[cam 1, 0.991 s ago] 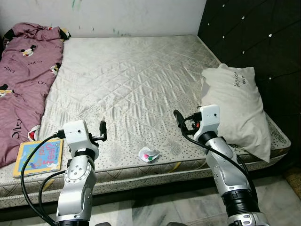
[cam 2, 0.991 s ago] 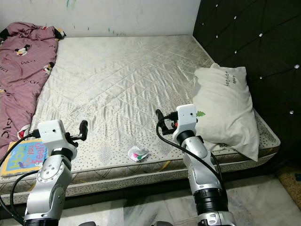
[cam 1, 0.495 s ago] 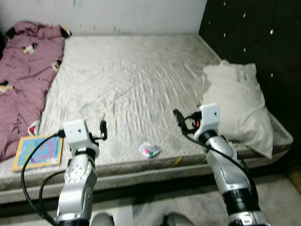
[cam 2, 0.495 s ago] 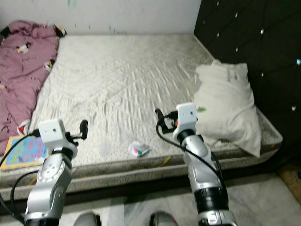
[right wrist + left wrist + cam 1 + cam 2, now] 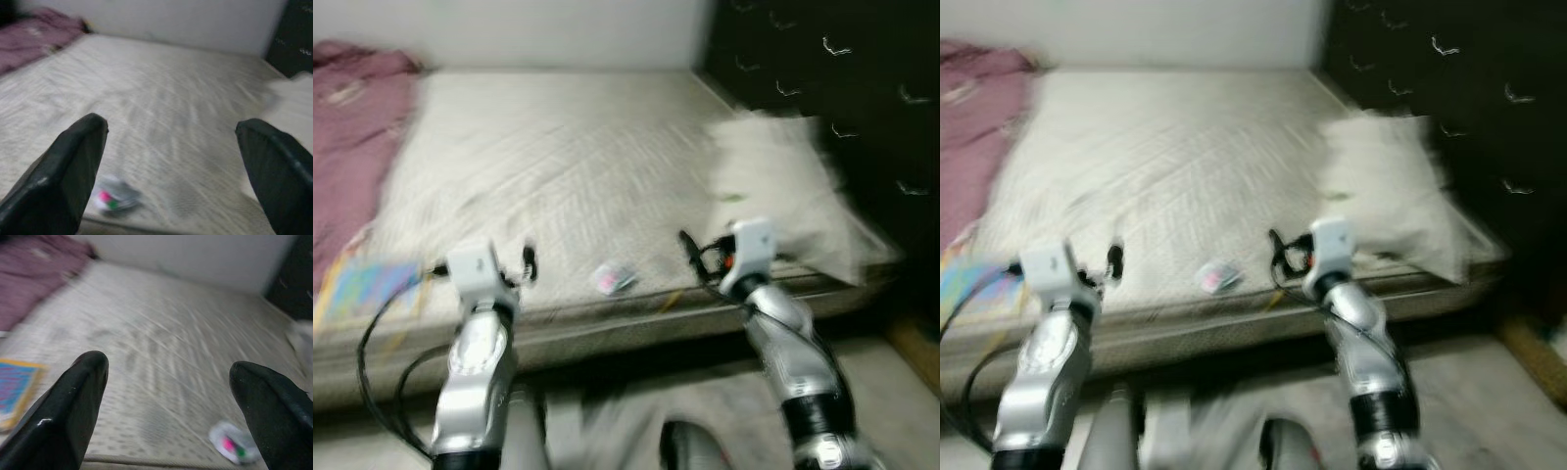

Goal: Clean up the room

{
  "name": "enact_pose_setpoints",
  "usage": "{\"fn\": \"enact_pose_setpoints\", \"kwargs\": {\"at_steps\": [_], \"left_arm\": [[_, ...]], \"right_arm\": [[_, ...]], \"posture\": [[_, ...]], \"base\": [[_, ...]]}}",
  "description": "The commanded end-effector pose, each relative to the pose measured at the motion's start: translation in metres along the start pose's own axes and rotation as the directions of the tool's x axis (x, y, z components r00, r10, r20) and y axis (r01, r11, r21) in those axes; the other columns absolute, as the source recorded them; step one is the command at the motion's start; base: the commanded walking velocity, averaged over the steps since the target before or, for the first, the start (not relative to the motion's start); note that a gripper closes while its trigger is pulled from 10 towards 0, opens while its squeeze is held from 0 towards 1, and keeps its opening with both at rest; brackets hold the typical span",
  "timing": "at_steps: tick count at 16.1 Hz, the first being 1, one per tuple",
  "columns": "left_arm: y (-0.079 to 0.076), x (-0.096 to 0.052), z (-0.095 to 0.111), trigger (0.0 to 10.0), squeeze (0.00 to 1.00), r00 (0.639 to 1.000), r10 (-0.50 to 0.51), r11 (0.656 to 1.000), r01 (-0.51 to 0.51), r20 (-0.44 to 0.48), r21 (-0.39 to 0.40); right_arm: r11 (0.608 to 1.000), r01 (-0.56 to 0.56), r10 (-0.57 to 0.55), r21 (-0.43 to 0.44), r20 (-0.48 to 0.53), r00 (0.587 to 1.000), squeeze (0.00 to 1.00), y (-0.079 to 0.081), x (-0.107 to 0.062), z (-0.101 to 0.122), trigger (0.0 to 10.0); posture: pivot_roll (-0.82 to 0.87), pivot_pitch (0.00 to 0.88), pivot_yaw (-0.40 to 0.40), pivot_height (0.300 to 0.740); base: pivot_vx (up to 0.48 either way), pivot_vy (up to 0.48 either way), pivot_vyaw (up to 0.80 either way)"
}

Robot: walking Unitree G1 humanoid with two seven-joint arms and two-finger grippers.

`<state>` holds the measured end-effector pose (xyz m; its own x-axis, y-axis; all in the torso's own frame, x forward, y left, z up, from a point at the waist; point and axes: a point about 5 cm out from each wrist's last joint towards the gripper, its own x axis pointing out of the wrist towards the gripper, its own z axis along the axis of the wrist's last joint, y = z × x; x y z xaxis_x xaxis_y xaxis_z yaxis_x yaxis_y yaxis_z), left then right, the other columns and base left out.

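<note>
The pictures are blurred, but a small crumpled wrapper [image 5: 612, 278] with pink and green inside (what it held cannot be read) lies near the front edge of the mattress [image 5: 558, 166], about midway along that edge and between the two arms. The left gripper [image 5: 166, 396] hovers above the front edge with its two black fingers wide apart and holds nothing; the wrapper is ahead of it, toward the right finger. The right gripper [image 5: 171, 166] also has its fingers wide apart and empty, with the wrapper close to its left finger. A colourful book [image 5: 367, 289] lies at the front left corner, beside a purple blanket [image 5: 352, 157] along the left edge. A white pillow [image 5: 783, 186] rests along the right edge against the dark headboard [image 5: 822, 98].
</note>
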<state>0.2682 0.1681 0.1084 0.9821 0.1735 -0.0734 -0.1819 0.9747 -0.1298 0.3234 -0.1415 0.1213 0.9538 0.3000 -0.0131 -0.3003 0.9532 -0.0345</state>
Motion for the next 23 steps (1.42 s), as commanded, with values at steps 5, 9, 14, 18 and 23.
{"fn": "enact_pose_setpoints", "kwargs": {"at_steps": [5, 9, 14, 18, 23], "left_arm": [[0.011, -0.001, -0.002, 10.0, 0.00, 0.996, 0.091, 0.994, -0.090, -0.015, 0.058], [0.019, -0.005, -0.003, 10.0, 0.00, 0.995, 0.102, 0.993, -0.101, -0.014, 0.066], [0.019, -0.008, -0.008, 10.0, 0.00, 0.994, 0.099, 0.992, -0.095, -0.037, 0.082], [0.022, -0.011, -0.011, 10.0, 0.00, 0.993, 0.104, 0.992, -0.100, -0.050, 0.080], [0.022, -0.008, -0.010, 10.0, 0.00, 0.997, 0.064, 0.995, -0.060, -0.048, 0.077]], "right_arm": [[0.999, -0.036, 0.036, -0.025, -0.003, 0.999, 0.00, 0.008, -0.002, -0.005, 10.0], [0.997, -0.077, 0.077, -0.005, -0.017, 0.997, 0.00, 0.018, -0.002, -0.009, 10.0], [0.995, -0.102, 0.103, 0.009, -0.045, 0.994, 0.00, 0.026, -0.009, -0.016, 10.0], [0.992, -0.128, 0.128, 0.012, -0.056, 0.990, 0.00, 0.031, -0.010, -0.019, 10.0], [0.993, -0.113, 0.115, 0.037, -0.058, 0.992, 0.00, 0.032, -0.009, -0.019, 10.0]], "posture": [[-0.01, 0.013, -0.054, 0.636], [0.01, 0.041, -0.051, 0.636], [0.01, 0.066, -0.054, 0.601], [0.02, 0.086, -0.053, 0.556], [0.01, 0.083, -0.042, 0.556]], "base": [[0.000, 0.000, 0.00], [0.000, 0.000, 0.00], [0.000, 0.000, 0.00], [0.000, 0.000, 0.00], [0.000, 0.000, 0.00]]}}
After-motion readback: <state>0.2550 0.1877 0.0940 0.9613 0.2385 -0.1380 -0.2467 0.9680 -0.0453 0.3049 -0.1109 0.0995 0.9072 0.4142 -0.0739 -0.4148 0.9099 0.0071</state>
